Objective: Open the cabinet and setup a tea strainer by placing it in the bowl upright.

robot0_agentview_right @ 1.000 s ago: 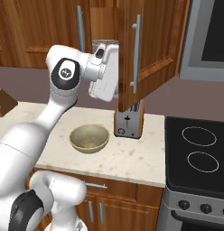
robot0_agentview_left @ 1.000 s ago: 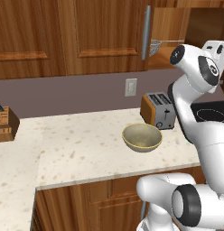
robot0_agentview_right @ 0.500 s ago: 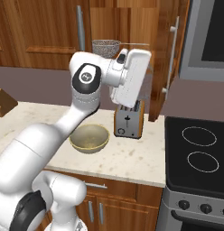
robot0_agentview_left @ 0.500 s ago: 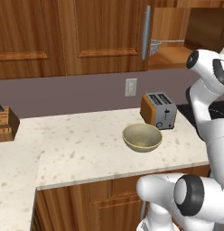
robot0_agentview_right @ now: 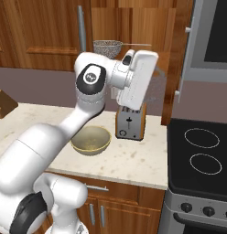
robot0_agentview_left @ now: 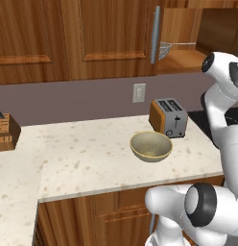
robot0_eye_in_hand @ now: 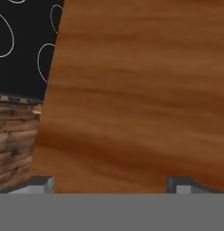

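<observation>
From the left base view, the cabinet (robot0_agentview_left: 178,43) stands open at its right end, and the strainer (robot0_agentview_left: 165,48) sits on the shelf inside, just past the long silver handle (robot0_agentview_left: 155,34) of the neighbouring door, its thin wire handle pointing right. Down on the counter (robot0_agentview_left: 92,158) the bowl (robot0_agentview_left: 150,146) rests upright with nothing in it, just in front of the toaster (robot0_agentview_left: 169,117) and a little to its left. A knife block (robot0_agentview_left: 5,132) sits far off at the left edge, and an outlet (robot0_agentview_left: 138,92) is on the wall behind the toaster. My arm rises at the right edge.

From the right base view, the strainer (robot0_agentview_right: 107,46) shows as a grey mesh dish up in the open cabinet (robot0_agentview_right: 133,27), above my forearm. The bowl (robot0_agentview_right: 90,140) lies on the counter (robot0_agentview_right: 129,160) beside the toaster (robot0_agentview_right: 131,123), partly behind my arm. The cabinet door (robot0_agentview_right: 179,59) has swung out to the right, next to the stove (robot0_agentview_right: 202,155). My hand points toward that door.

In the hand view, my gripper (robot0_eye_in_hand: 109,184) is spread wide with nothing between its fingertips (robot0_eye_in_hand: 40,184). Brown wood of the door (robot0_eye_in_hand: 136,90) lies close ahead, with the black stove (robot0_eye_in_hand: 23,45) top at upper left
</observation>
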You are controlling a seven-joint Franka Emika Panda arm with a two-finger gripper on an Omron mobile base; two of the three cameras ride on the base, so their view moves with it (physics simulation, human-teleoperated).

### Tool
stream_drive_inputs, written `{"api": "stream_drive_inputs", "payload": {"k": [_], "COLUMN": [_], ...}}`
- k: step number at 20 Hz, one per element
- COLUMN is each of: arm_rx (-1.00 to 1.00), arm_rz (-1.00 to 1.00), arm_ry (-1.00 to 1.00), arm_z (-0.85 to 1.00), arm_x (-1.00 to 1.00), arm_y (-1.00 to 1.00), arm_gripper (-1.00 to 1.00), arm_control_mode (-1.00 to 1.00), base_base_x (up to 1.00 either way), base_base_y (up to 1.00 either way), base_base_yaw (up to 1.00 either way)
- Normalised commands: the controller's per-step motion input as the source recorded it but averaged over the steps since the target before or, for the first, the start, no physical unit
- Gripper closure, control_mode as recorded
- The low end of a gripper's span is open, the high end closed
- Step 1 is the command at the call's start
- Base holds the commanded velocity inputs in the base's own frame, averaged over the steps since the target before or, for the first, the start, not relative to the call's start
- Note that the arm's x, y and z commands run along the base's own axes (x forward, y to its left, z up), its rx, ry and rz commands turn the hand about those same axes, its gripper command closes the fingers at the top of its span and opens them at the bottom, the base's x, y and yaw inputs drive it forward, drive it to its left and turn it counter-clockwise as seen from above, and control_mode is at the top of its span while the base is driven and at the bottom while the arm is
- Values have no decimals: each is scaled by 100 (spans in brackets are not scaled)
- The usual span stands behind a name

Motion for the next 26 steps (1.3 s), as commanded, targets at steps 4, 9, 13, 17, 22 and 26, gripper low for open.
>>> {"api": "stream_drive_inputs", "payload": {"k": [4,9,13,17,22,26], "arm_rx": [5,20,38,52,55,45], "arm_rz": [-1,-6,-9,-10,-5,0], "arm_ry": [-12,-13,-7,-13,-20,-33], "arm_z": [6,4,-7,-5,-1,0], "arm_x": [-38,-26,0,0,0,0], "arm_y": [55,61,76,90,98,81], "arm_gripper": [-100,-100,-100,-100,-100,-100], "arm_control_mode": [-100,-100,-100,-100,-100,-100], "base_base_x": [0,0,0,0,0,0], "base_base_y": [0,0,0,0,0,0], "base_base_yaw": [0,0,0,0,0,0]}}
